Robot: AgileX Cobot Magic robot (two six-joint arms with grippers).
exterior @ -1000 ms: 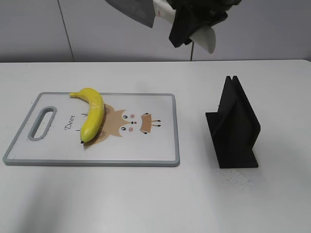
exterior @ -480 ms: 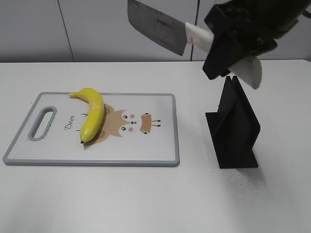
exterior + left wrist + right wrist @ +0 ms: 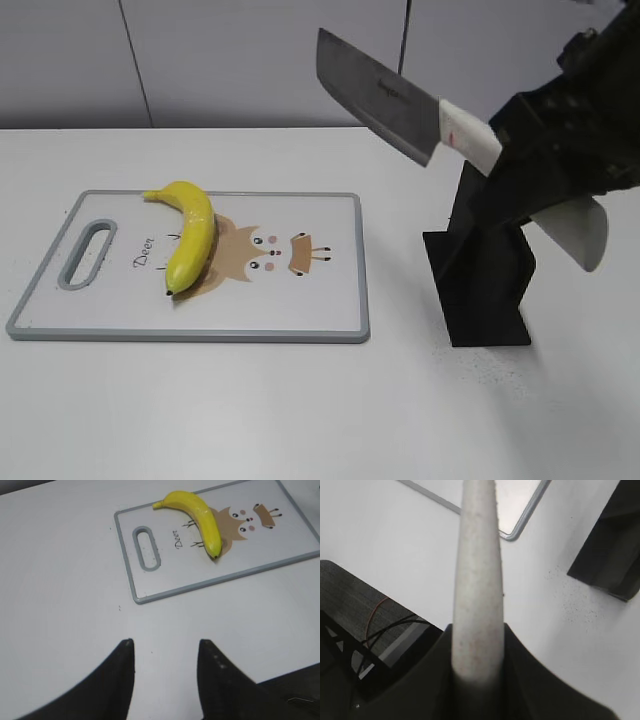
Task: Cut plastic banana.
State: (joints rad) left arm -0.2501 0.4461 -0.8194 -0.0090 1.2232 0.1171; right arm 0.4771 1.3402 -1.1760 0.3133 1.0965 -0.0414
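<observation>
The yellow plastic banana lies whole on the left half of the grey-rimmed cutting board, stem to the back. It also shows in the left wrist view. My right gripper is shut on the white handle of a cleaver and holds it in the air right of the board, over the black knife stand, blade pointing up and left. The right wrist view shows the handle between the jaws. My left gripper is open and empty over bare table, short of the board.
The black knife stand stands on the white table to the right of the board and also shows in the right wrist view. A corner of the board and the table's edge with cables below show in the right wrist view.
My right gripper has carried the cleaver to the right and toward the exterior camera, to a place over the knife stand. The banana and board have not moved.
</observation>
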